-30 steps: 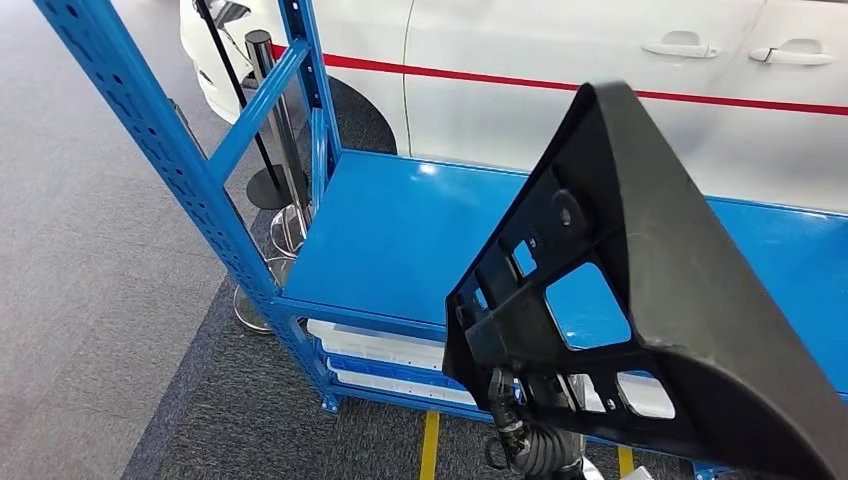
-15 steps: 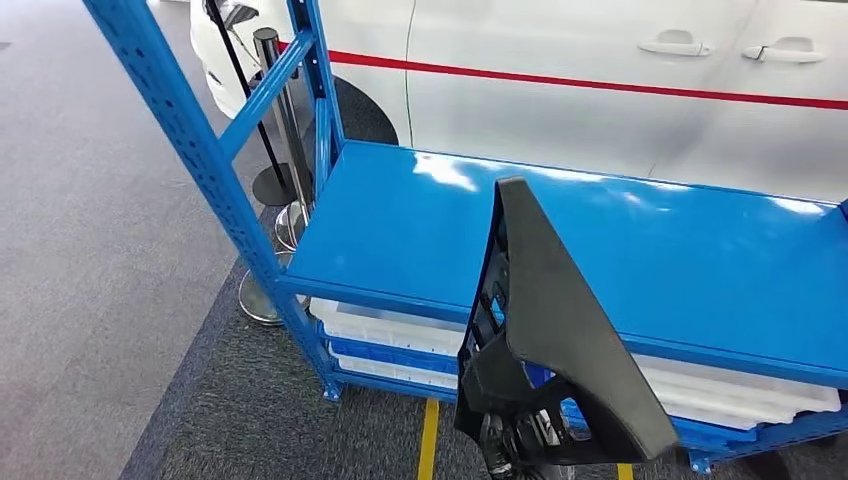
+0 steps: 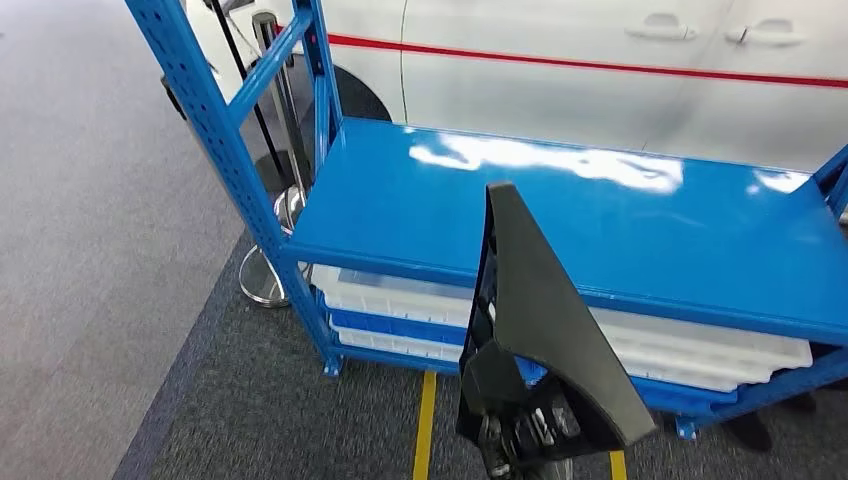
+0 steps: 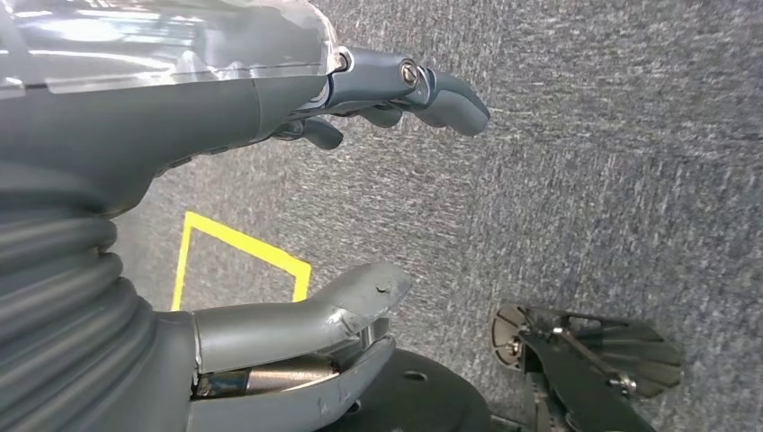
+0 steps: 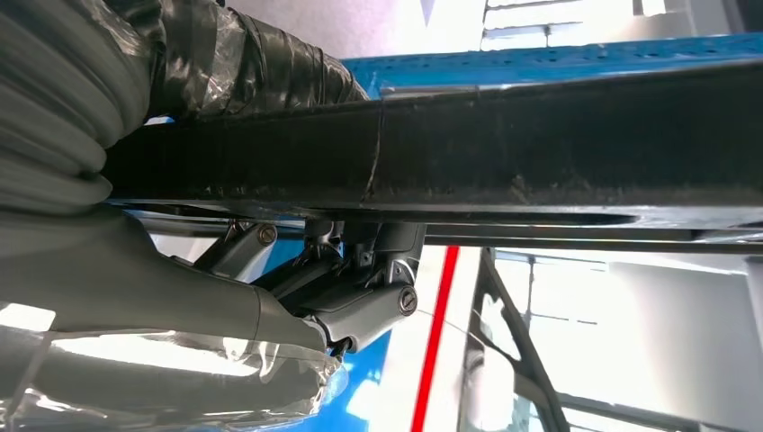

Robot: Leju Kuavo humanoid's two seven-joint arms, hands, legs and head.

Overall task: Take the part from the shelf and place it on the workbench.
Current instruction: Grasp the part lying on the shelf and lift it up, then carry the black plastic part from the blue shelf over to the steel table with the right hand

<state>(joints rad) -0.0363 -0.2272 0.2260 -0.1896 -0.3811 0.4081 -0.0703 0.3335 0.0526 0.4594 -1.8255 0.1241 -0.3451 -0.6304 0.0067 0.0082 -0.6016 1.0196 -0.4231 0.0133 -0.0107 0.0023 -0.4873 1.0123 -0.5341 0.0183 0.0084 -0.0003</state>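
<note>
The part (image 3: 540, 320) is a large black plastic panel, triangular, with cut-outs on its inner face. It stands upright and edge-on in front of the blue shelf (image 3: 650, 230), off the shelf top. My right hand (image 3: 520, 440) grips it from below at the bottom of the head view. In the right wrist view the part (image 5: 540, 153) crosses as a dark bar with my right hand's fingers (image 5: 360, 288) curled around it. My left hand (image 4: 207, 99) hangs over grey carpet with thumb and fingers apart, holding nothing.
A white car (image 3: 560, 100) with a red stripe stands behind the shelf. White trays (image 3: 400, 300) lie on the lower shelf level. A chrome stanchion base (image 3: 262, 285) sits by the shelf's left post (image 3: 215, 130). Yellow floor tape (image 3: 425, 440) runs under the part.
The part has dropped lower in the picture and turned from showing its inner face to edge-on. The whole picture has shifted, so the camera moved; more of the shelf top now shows.
</note>
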